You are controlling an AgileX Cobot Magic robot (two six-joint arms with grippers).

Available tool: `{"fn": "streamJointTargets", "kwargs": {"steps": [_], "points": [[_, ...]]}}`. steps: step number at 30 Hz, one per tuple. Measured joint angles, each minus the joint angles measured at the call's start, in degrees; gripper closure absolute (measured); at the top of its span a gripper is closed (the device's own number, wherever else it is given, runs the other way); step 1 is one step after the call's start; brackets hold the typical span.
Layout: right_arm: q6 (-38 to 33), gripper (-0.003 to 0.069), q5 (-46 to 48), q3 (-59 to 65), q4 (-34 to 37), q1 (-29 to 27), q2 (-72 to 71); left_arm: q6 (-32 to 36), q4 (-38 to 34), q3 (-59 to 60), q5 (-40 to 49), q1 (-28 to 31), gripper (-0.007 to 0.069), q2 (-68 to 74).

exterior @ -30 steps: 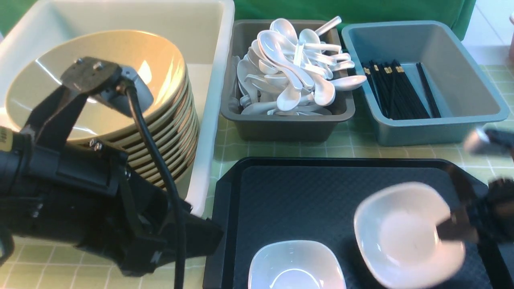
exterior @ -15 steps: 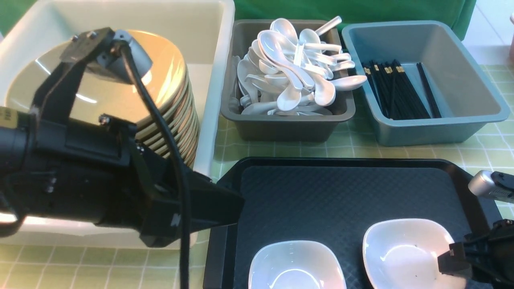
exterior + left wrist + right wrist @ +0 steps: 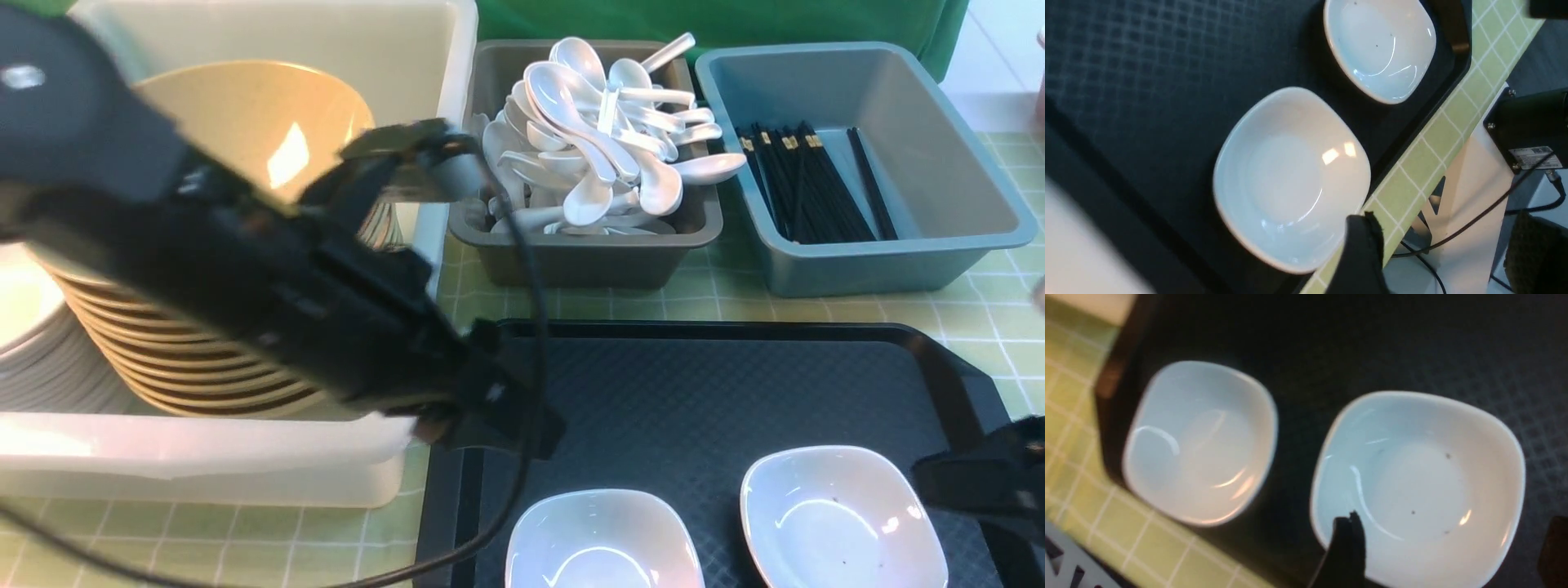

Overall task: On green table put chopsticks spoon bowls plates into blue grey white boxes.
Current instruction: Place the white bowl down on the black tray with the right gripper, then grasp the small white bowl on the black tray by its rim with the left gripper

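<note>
While bowls (image 3: pixel 245 139) sit stacked in the white box (image 3: pixel 245 469), spoons (image 3: pixel 588 122) fill the grey box (image 3: pixel 571 261) and chopsticks (image 3: pixel 816 188) lie in the blue box (image 3: pixel 898 261), two plates (image 3: pixel 841 514) wait unboxed on the black tray (image 3: pixel 694 392), with the right gripper (image 3: pixel 971 486) jaws spread beside one and the left gripper (image 3: pixel 498 420) jaws unreadable.

black tray (image 3: pixel 694 392): two plates (image 3: pixel 602 543) side by side | white box (image 3: pixel 204 469) — bowls (image 3: pixel 245 131) stacked | blue box (image 3: pixel 898 261) — chopsticks (image 3: pixel 816 192)

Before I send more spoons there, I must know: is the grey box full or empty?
Full: white spoons are heaped in the grey box, and the pile rises above its rim.
</note>
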Motion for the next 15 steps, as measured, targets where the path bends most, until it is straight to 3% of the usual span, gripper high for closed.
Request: {"fn": "streamJointTargets", "kwargs": {"steps": [7, 15], "points": [[0.0, 0.0084, 3.7, -0.1, -0.5, 0.1, -12.6, -1.9, 1.8, -12.5, -2.1, -9.8, 0.0184, 17.0], [0.1, 0.0084, 5.6, -0.1, -1.7, 5.3, -13.5, -6.0, 2.3, -32.6, 3.4, -12.9, 0.0176, 38.4]]}}
